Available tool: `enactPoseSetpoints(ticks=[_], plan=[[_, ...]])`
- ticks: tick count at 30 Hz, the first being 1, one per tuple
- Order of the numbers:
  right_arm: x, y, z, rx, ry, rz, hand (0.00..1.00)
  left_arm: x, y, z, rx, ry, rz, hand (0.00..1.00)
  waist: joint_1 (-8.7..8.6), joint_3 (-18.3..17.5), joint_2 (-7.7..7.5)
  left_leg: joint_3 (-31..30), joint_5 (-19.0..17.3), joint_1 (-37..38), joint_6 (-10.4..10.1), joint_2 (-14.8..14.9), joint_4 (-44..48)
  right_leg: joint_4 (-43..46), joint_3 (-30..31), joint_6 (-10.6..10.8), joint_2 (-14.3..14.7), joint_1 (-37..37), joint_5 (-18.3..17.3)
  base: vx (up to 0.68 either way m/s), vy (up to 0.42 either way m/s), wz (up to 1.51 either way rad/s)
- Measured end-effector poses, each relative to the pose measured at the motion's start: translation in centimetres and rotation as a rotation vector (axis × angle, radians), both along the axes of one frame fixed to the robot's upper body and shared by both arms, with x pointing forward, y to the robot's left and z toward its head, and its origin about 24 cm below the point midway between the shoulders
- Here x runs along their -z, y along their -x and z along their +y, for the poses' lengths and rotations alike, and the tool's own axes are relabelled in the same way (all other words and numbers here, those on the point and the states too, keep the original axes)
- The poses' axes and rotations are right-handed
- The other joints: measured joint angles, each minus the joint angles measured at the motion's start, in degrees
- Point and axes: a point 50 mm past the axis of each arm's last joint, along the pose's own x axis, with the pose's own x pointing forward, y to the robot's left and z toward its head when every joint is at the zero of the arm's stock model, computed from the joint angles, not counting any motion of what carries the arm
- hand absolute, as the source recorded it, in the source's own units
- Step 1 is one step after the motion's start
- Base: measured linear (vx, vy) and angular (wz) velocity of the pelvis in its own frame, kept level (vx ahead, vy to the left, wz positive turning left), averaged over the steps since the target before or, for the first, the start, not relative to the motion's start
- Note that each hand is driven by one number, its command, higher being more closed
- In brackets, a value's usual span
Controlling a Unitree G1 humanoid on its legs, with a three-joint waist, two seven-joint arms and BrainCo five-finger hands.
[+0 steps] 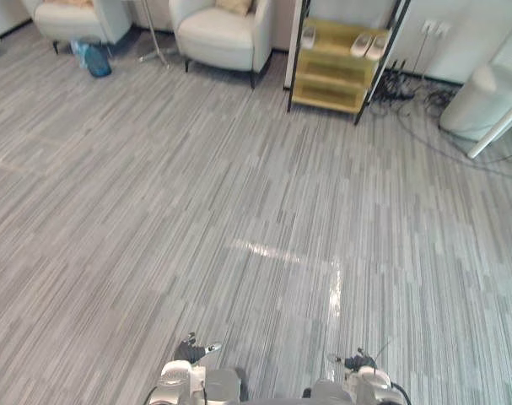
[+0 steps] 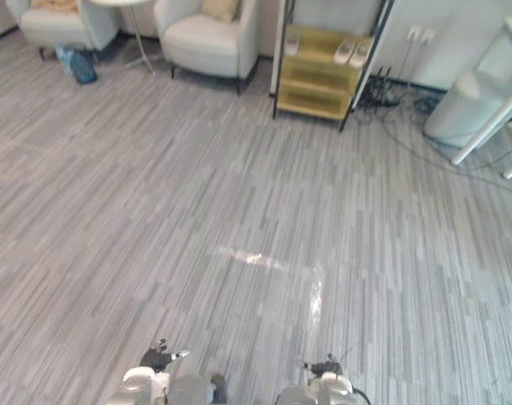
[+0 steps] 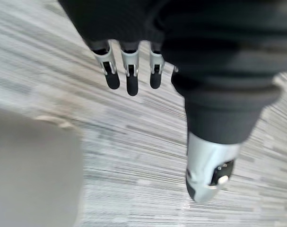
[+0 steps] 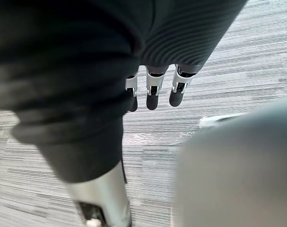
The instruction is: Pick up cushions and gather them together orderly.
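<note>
Both our hands sit low at the near edge of the head views, over the striped grey floor (image 1: 239, 211). In its wrist view the left hand (image 3: 131, 78) hangs w/ fingers straight and slightly apart, nothing in them. The right hand (image 4: 152, 92) is the same: fingers loose, empty. The cushions are well apart from us, across the room. One tan cushion (image 1: 234, 5) leans on the back of the pale armchair (image 1: 218, 38) nr the yellow shelf unit (image 1: 327, 72). A second cushion (image 2: 53, 4) is on the other armchair (image 1: 70, 21) at far left, mostly cut off by the frame edge. A blue water jug is on the floor beside that chair. Pale slippers (image 1: 369, 44) lie on the shelf's top tier.
</note>
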Motion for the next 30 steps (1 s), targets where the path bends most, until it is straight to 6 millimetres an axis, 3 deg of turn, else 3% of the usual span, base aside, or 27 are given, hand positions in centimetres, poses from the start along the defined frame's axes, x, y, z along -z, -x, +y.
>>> enactPoseSetpoints(ticks=[1,2,4,5,6,7,8,10,11,12,13,16,17,18,19,20,22,24,30], plan=[[-0.1,-0.2,0.0,-0.003,0.002,-0.004,0.0,0.0,-0.1,0.0,0.003,-0.001,-0.002,0.0,-0.55,0.14,0.19,-0.29,-0.04,0.82,-0.06,0.81,-0.43,-9.86,-0.4,-0.44,1.73,-2.07,2.35,0.48,-0.141,0.35],[-0.1,-0.4,0.0,-0.005,0.001,-0.011,0.0,0.1,0.2,-0.1,0.01,-0.002,0.003,0.0,-1.22,0.07,0.02,-0.87,-0.44,2.15,-0.76,1.19,-1.16,-21.97,0.78,-0.84,3.3,-2.65,8.62,0.48,-0.163,0.42],[0.0,0.0,0.0,-0.003,0.001,-0.002,0.0,0.2,0.5,-0.1,0.01,-0.002,0.011,0.0,-1.38,-0.19,-0.78,-2.07,-2.05,3.91,-3.33,0.67,-1.35,-30.19,2.99,-0.08,3.84,-2.66,16.05,0.44,-0.207,0.4],[0.0,0.4,-0.7,0.006,0.014,0.007,0.0,0.4,1.0,-0.5,-0.006,0.009,0.029,0.0,-1.69,-0.55,-0.81,-4.43,-4.75,6.95,-4.96,0.85,-1.48,-27.75,5.21,-3.68,4.31,-2.85,22.52,0.45,-0.237,0.29],[-0.1,0.3,-1.1,0.005,0.026,0.005,0.0,0.5,1.1,-0.8,-0.007,0.016,0.031,0.0,-1.45,-0.76,0.5,-4.8,-4.82,7.22,-4.87,2.0,-1.3,-26.22,4.4,-3.49,5.23,-2.95,21.82,0.53,-0.272,0.33],[-0.2,0.3,-1.6,0.004,0.037,0.005,0.0,0.6,1.1,-1.4,-0.008,0.033,0.03,0.0,-1.42,-1.55,1.89,-6.62,-5.06,6.33,-5.07,3.72,1.65,-25.06,3.76,-3.62,6.2,-2.79,17.78,0.42,-0.203,0.14],[-0.2,0.3,-1.6,0.007,0.038,0.005,0.0,0.6,1.1,-1.6,-0.008,0.036,0.029,0.0,-1.36,-1.9,2.47,-7.5,-5.14,4.46,-5.22,4.87,5.44,-25.32,3.02,-4.14,6.99,-2.22,16.69,0.48,-0.274,0.3],[-0.1,0.4,-1.4,0.02,0.028,0.006,0.0,0.5,0.8,-1.9,-0.006,0.046,0.022,0.0,-1.39,-1.78,3.5,-9.54,-4.67,-2.02,-5.99,7.36,19.77,-28.23,1.66,-4.86,9.26,0.73,15.43,0.3,-0.179,0.24],[-0.1,0.4,-1.4,0.019,0.029,0.008,0.0,0.4,0.4,-2.2,-0.003,0.054,0.01,0.0,-1.18,-1.19,4.44,-9.61,-2.37,-7.17,-7.58,10.06,32.28,-31.15,1.12,-5.83,11.37,4.29,15.13,0.35,-0.113,0.1],[-0.1,0.4,-1.3,0.03,0.022,0.004,0.0,0.3,0.2,-2.4,-0.008,0.062,0.001,0.0,-0.82,-0.74,4.71,-8.92,-3.59,-11.1,-7.42,11.55,40.38,-33.15,1.08,-6.62,12.81,8.01,14.6,0.42,-0.119,0.07],[-0.1,0.4,-1.3,0.035,0.02,0.005,0.0,0.3,0.1,-2.4,-0.01,0.062,-0.004,0.0,-0.76,-0.57,4.65,-8.69,-4.22,-12.26,-7.16,11.59,41.51,-33.59,1.08,-7.13,12.91,9.17,14.53,0.41,-0.064,0.02],[-0.1,0.3,-1.4,0.055,0.014,0.001,0.0,0.0,-0.4,-2.6,0.004,0.065,-0.028,0.0,-0.21,-0.44,4.23,-6.1,-7.08,-17.86,-6.27,9.34,33.44,-35.06,1.9,-6.35,12.18,13.29,13.8,0.3,0.047,-0.24],[-0.2,0.1,-1.4,0.058,0.017,-0.007,0.0,-0.1,-0.6,-2.6,0.013,0.064,-0.033,0.0,0.32,-0.42,4.27,-6.97,-6.81,-19.32,-6.2,7.48,24.61,-35.05,3.22,-5.51,11.22,14.07,13.37,0.24,0.123,-0.37],[-0.3,0.0,-1.5,0.065,0.019,-0.012,0.0,-0.1,-0.6,-2.7,0.013,0.065,-0.034,0.0,0.49,-0.41,4.24,-8.94,-5.1,-19.51,-6.36,5.83,18.08,-34.92,3.76,-4.7,10.33,14.39,12.93,0.3,0.177,-0.43],[-0.3,0.3,-1.8,0.08,0.024,-0.007,0.0,-0.1,-0.7,-2.7,0.012,0.063,-0.037,0.0,0.83,-0.44,4.36,-10.42,2.16,-18.57,-7.39,4.25,13.26,-34.82,4.68,-3.34,9.55,15.23,12.35,0.31,0.147,-0.19],[0.0,0.6,-1.2,0.084,0.012,0.004,0.0,0.0,-0.5,-2.7,0.01,0.061,-0.029,0.0,1.35,-1.04,3.43,-10.08,3.94,-15.66,-5.5,1.8,9.5,-35.61,5.91,-1.86,7.94,16.19,11.94,0.31,0.139,-0.03],[0.4,2.0,-1.1,0.096,0.003,0.04,0.0,-0.1,-0.6,-2.3,0.01,0.047,-0.03,0.0,1.27,-1.38,2.37,-9.69,3.97,-15.16,-4.98,0.05,8.99,-35.99,5.65,-0.65,6.03,17.15,11.15,0.29,0.124,0.19],[0.4,2.0,-1.0,0.1,0.0,0.04,0.0,0.1,-0.2,-1.9,0.002,0.036,-0.011,0.0,1.58,-1.28,1.89,-9.77,3.97,-12.88,-4.97,-1.36,8.46,-36.33,5.71,-0.6,4.71,19.38,11.13,0.28,0.113,0.11],[0.4,1.8,-0.4,0.102,-0.013,0.028,0.0,0.2,0.3,-0.9,0.006,0.006,0.009,0.0,1.73,-3.28,-0.05,-11.67,4.08,-9.3,-4.76,-2.44,4.75,-37.51,5.84,-0.45,4.18,21.22,11.04,0.13,-0.009,0.01]])
